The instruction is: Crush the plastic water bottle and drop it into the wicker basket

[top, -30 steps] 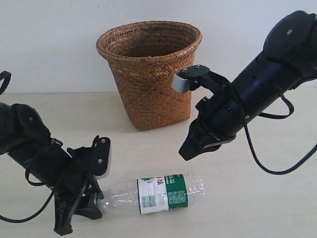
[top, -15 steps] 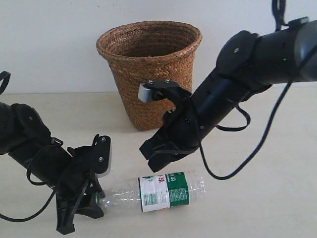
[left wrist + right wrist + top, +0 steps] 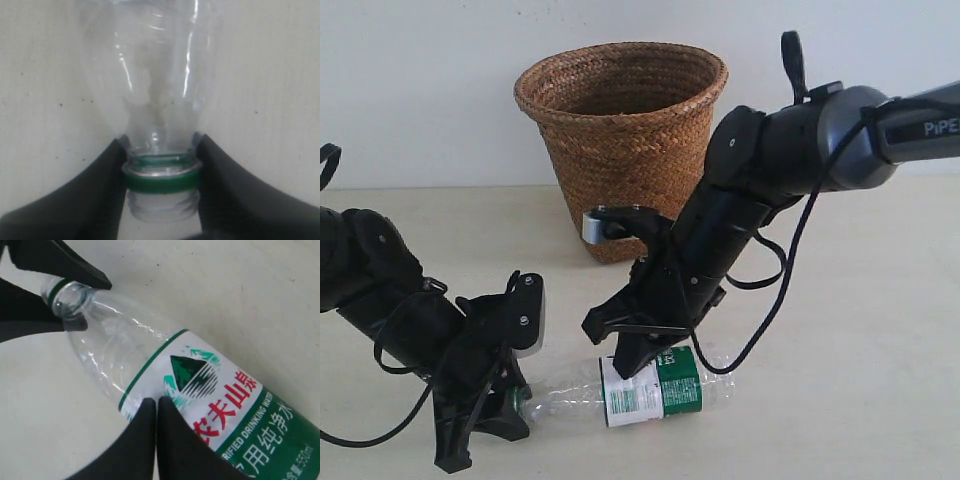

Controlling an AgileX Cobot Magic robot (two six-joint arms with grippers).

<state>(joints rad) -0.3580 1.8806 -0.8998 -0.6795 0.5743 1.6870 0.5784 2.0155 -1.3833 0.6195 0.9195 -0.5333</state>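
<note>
Left pincer (image 3: 513, 403) pinches the bottle (image 3: 665, 390) by its neck. Right pincer (image 3: 156, 412), tips together and holding nothing, should push straight down on its middle.

On the pale tabletop (image 3: 250, 300) the plastic water bottle (image 3: 115, 345) is lying on its side. The right gripper (image 3: 156, 402) is holding its fingers pressed together, tips over the label's (image 3: 215, 390) white end. The left gripper (image 3: 96, 305) is flanking the green-ringed neck (image 3: 62, 290) with its fingers
</note>
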